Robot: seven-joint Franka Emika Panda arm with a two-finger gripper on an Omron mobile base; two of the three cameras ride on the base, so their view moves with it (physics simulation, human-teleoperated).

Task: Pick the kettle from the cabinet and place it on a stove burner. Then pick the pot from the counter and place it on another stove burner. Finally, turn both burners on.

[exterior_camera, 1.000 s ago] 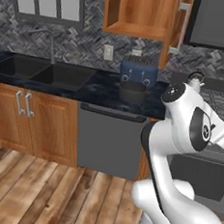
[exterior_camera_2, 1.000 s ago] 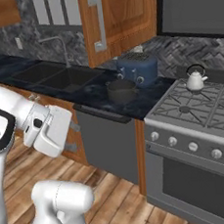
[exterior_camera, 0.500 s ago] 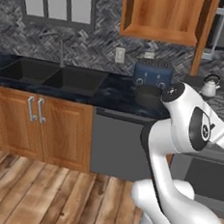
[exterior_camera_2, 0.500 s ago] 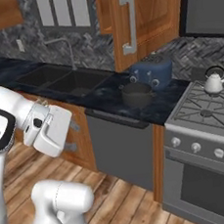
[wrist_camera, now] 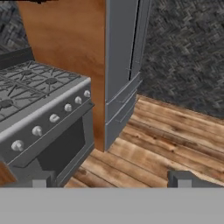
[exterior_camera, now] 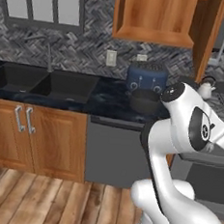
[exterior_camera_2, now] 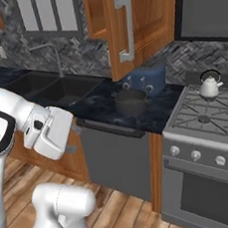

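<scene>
The white kettle [exterior_camera_2: 209, 86] stands on a back burner of the grey stove [exterior_camera_2: 207, 120], and it also shows at the right edge as the kettle [exterior_camera: 207, 87]. On the dark counter [exterior_camera_2: 97, 105] sits the grey pot [exterior_camera_2: 131, 101], just in front of the blue toaster [exterior_camera_2: 147, 78]; the left base view has the pot [exterior_camera: 144, 100] beside my arm. The wall cabinet [exterior_camera: 152, 16] is open and its door [exterior_camera_2: 136, 23] swings out. My gripper [wrist_camera: 111, 181] is open and holds nothing. It hangs low, well short of the counter, facing the stove front [wrist_camera: 48, 131].
A sink [exterior_camera: 39, 82] with a tap lies left along the counter. The stove knobs [exterior_camera_2: 196, 154] line its front panel. To the stove's right stand a wooden panel [wrist_camera: 65, 48] and a grey fridge [wrist_camera: 122, 65]. Bare wooden floor [wrist_camera: 170, 148] spreads below.
The whole picture has shifted in both base views, so the base has driven; counter and stove now look larger and nearer. Kettle, pot and my tucked arm keep their places.
</scene>
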